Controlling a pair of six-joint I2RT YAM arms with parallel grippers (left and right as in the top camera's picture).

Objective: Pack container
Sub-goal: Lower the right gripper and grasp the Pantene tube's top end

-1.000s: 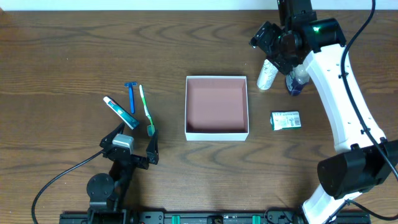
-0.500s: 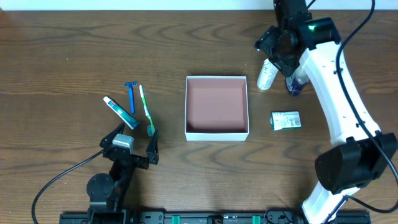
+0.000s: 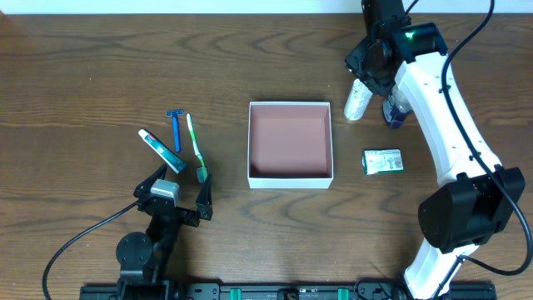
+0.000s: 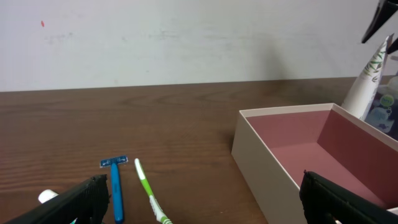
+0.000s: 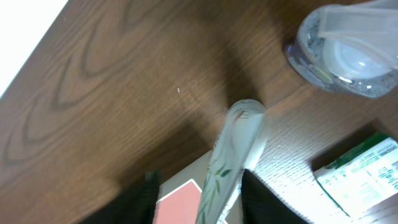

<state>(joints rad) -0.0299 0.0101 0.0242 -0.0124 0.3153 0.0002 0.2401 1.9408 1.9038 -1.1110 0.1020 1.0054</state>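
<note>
Overhead first: the container [image 3: 290, 143] sits mid-table, open side up and nothing in it. The right gripper [image 3: 367, 70] hovers at the far right over a white tube [image 3: 358, 101]. From that gripper the container lies to the robot's left and a little nearer the base. Neither arm is plainly the closer one here. The tube's long axis runs roughly away from the base, tipped slightly. The count goes one container and six loose toiletries. On the right are the tube, one clear bottle [image 3: 398, 109] and one green-and-white carton [image 3: 382, 161]. On the left are one toothpaste tube [image 3: 161, 150], one blue razor [image 3: 176, 128] and one green toothbrush [image 3: 195, 147]. These three lie just ahead of the left gripper [image 3: 176, 202], which is held well above the table and spread wide. On to the left wrist view: its fingers [image 4: 74, 202] stand far apart at the frame's edges. The container's near corner is ahead on the right, the razor and toothbrush ahead on the left. Now the right wrist view: the dark fingers [image 5: 267, 202] straddle the tube. One seems to touch it, with a gap on the other side, so the jaws stand partway with no firm hold showing.
</note>
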